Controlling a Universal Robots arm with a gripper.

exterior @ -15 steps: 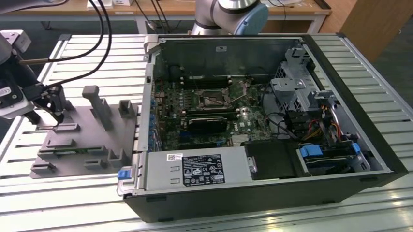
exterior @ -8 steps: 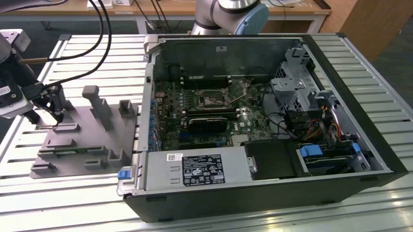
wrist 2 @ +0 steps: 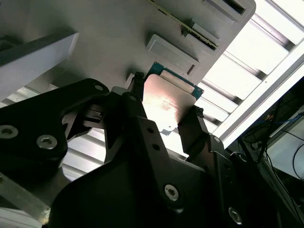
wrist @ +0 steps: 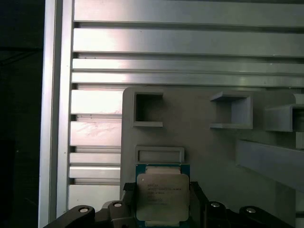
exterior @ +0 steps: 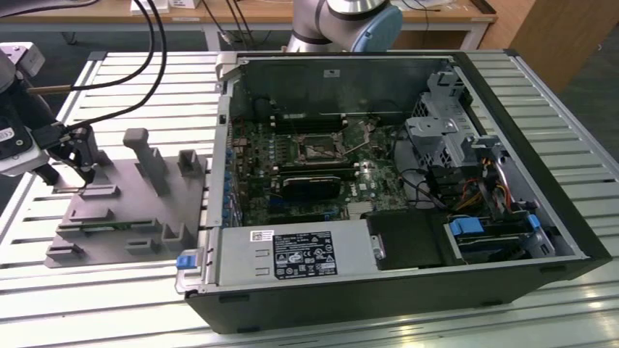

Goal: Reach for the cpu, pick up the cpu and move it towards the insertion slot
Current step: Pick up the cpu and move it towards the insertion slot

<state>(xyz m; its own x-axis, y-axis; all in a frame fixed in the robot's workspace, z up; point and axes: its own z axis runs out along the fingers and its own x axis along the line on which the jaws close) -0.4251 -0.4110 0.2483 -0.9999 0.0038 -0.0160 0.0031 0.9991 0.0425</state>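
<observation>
While the gripper hangs over the gray tray, you have the cpu pinched.
Its fingers clamp two opposite edges, sparing the metal top. The insertion slot lies well apart, toward the exterior view's right, inside the open case.

- The cpu has a pale silver top with faint dark print, framed by a teal-green rim.
- The gripper is matt black, dotted with silver screw heads.
- The tray is plain mid-grey all over.
- The table is bright silver metal, striped by parallel slats.
- The insertion slot is dark inside a shiny silver frame, on a dark green motherboard.
- The computer case is black.
- The power supply is light grey with a black label, and beside it is a blue latch.
- The robot arm is silver-grey with a pale blue cap.
</observation>
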